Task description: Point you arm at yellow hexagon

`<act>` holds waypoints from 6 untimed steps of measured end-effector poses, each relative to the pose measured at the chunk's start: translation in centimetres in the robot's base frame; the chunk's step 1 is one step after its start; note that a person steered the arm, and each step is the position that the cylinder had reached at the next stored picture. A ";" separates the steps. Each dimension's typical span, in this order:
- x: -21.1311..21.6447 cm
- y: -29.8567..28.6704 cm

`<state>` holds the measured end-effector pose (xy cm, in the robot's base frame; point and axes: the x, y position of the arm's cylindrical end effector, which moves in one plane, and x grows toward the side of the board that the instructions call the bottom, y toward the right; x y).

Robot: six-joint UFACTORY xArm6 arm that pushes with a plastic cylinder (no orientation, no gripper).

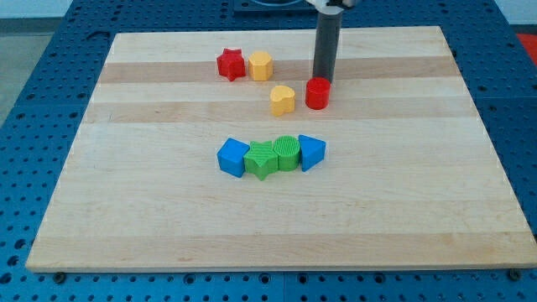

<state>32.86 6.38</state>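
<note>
The yellow hexagon (261,65) sits near the view's top, just right of a red star (231,64). My dark rod comes down from the top edge, and my tip (322,80) ends right behind a red cylinder (318,93), touching or nearly touching it. The tip is about 70 pixels to the right of the yellow hexagon and slightly lower. A yellow heart-shaped block (283,100) lies between the hexagon and the red cylinder, lower down.
A row of blocks lies mid-board: blue cube (232,157), green star (261,159), green cylinder (286,153), blue block (310,152). The wooden board (126,210) rests on a blue perforated table.
</note>
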 end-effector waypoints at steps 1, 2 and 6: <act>0.1 -0.1; -1.7 1.0; -10.8 -10.5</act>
